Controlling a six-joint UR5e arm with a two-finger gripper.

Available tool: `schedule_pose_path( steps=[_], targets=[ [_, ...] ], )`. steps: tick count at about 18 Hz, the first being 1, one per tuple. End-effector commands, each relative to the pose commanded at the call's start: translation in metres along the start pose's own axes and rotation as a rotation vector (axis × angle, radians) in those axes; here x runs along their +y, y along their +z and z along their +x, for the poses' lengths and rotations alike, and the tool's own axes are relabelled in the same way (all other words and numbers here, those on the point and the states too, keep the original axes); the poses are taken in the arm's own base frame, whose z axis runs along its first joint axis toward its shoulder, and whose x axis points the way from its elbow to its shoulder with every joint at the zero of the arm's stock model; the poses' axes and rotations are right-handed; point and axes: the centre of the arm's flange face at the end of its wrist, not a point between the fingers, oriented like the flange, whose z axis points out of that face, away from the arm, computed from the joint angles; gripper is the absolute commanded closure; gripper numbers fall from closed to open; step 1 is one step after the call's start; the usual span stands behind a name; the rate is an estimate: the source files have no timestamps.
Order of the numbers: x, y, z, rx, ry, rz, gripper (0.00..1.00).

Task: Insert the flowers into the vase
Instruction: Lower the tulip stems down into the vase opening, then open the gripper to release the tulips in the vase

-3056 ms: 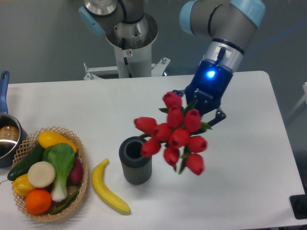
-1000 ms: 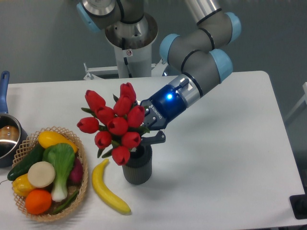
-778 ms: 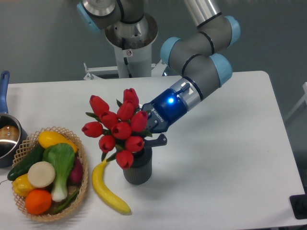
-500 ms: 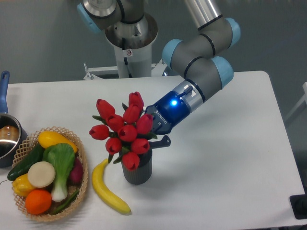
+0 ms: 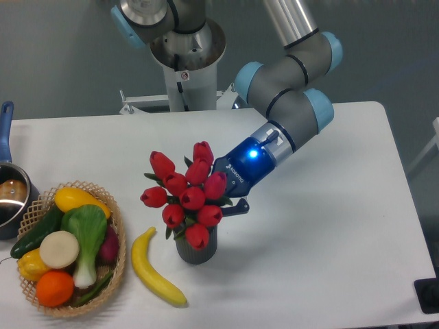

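Note:
The flowers (image 5: 187, 196), a bunch of red tulip buds with small green leaves, lean to the left over the vase (image 5: 197, 249). The vase is a short dark grey ribbed cylinder; only its lower part shows below the buds, and its mouth is hidden by them. My gripper (image 5: 225, 197) comes in from the right, tilted down to the left, and is shut on the stems just behind the buds. The stems themselves are hidden, so I cannot see how deep they sit in the vase.
A yellow banana (image 5: 155, 269) lies just left of the vase. A wicker basket (image 5: 116, 257) of vegetables and fruit stands at the front left. A pot (image 5: 11, 195) with a blue handle sits at the left edge. The arm's base (image 5: 184, 51) stands behind the table.
The gripper has carried the flowers from the right of the vase round to its left, then slid them right and down, so the buds now cover the vase's mouth.

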Motion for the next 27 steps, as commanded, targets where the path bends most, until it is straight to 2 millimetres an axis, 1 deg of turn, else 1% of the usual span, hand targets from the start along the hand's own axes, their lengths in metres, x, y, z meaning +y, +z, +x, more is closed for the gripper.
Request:
schedule_pose_path(
  steps=[5, 10, 11, 12, 13, 15, 16, 17, 18, 19, 23, 24, 27],
  targets=[
    [0.019, 0.002, -0.004, 0.003, -0.010, -0.004, 0.75],
    [0.030, 0.002, 0.001, 0.005, 0.000, -0.007, 0.73],
    [0.031, 0.003, 0.001, 0.005, 0.005, -0.006, 0.69],
    [0.031, 0.002, 0.001, 0.004, 0.006, -0.006, 0.69],
    [0.031, 0.002, 0.001, 0.004, 0.006, -0.006, 0.65],
    [0.032, -0.001, -0.001, -0.001, 0.012, -0.005, 0.62],
    [0.033, -0.002, -0.002, -0.003, 0.013, -0.005, 0.57],
    [0.033, -0.002, -0.002, -0.003, 0.013, -0.005, 0.57],
    [0.033, -0.003, -0.002, -0.005, 0.013, -0.004, 0.54],
    [0.033, -0.006, -0.003, -0.009, 0.010, -0.004, 0.54],
    [0.033, -0.009, -0.005, -0.016, 0.011, -0.003, 0.47],
    [0.032, -0.011, -0.005, -0.019, 0.015, -0.002, 0.39],
    [0.031, -0.019, -0.008, -0.033, 0.028, 0.001, 0.00]
  ],
)
